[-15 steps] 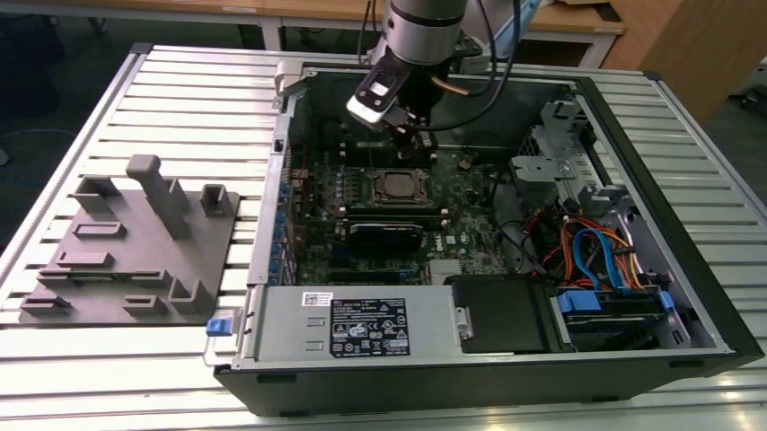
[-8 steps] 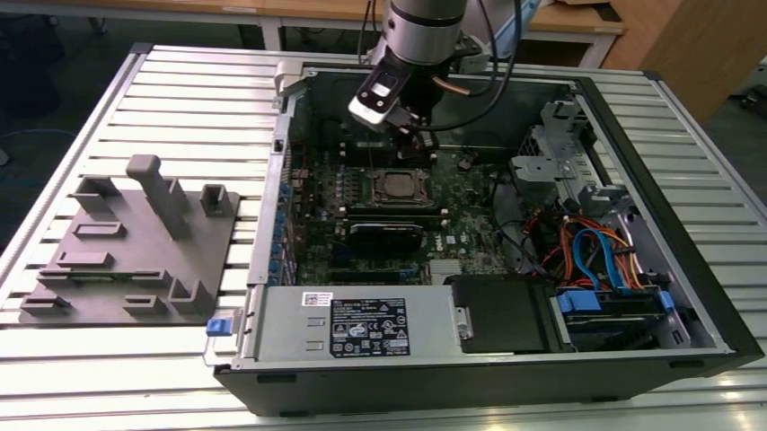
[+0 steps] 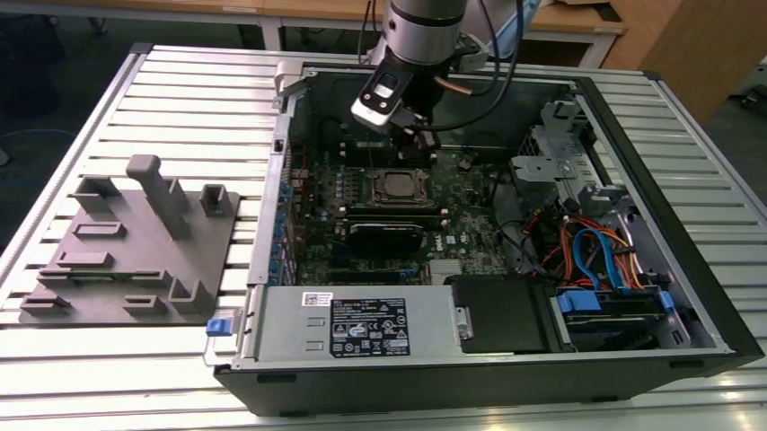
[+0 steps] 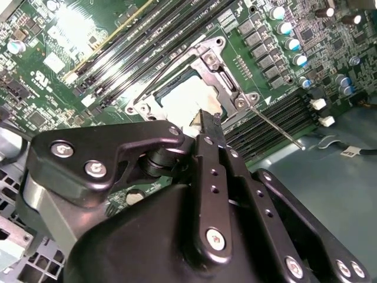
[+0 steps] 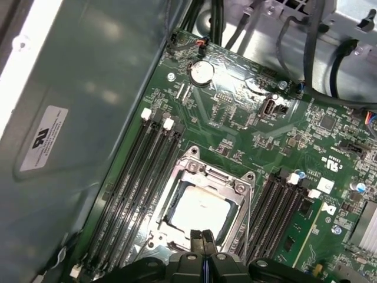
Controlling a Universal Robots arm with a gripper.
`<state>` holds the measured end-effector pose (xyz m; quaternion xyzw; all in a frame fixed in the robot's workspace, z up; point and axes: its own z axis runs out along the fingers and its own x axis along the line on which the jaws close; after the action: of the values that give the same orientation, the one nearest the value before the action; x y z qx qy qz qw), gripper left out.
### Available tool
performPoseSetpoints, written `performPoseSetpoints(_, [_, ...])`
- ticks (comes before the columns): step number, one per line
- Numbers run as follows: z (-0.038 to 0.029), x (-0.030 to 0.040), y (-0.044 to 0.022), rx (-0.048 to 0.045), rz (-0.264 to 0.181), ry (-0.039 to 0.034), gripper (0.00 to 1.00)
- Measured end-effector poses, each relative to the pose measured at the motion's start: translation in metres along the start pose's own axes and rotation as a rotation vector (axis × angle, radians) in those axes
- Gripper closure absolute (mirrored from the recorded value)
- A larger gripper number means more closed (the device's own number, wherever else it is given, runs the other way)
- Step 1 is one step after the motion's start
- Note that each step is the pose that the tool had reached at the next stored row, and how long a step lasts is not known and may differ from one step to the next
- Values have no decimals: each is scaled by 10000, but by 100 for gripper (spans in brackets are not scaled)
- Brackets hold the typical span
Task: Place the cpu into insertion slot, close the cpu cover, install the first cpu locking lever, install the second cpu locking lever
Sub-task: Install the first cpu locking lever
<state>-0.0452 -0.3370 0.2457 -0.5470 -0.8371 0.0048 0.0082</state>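
Already the cpu [image 5: 199, 211] lies flat in the insertion slot [image 3: 376, 189], at the upper centre of the exterior view. The cpu cover [image 5: 207, 175] looks folded down around it, its window framing the bright metal top. The gripper [image 5: 203, 237] hovers just above the socket's edge with its fingers clenched together on nothing, an empty pinch pointed at the frame. In the second wrist view a thin locking lever [image 4: 275, 126] juts out from a socket corner, apparently unlatched.

My worry is that a narrow closed tip pushing a springy rod may slip off it, and the rod would then snap back or the tip scrape the board. A cover not lying fully flat would also stop the rod from hooking.

Count — one cpu, one slot, one cover, one gripper, one lever I can make out, and two banks of memory slots [image 5: 132, 188] flanking the socket.
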Motion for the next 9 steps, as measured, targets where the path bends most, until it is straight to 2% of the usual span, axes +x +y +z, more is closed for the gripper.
performPoseSetpoints(5, [0, 0, 0, 4, -341, -6, 90])
performPoseSetpoints(9, [0, 0, 0, 4, -362, -7, 90])
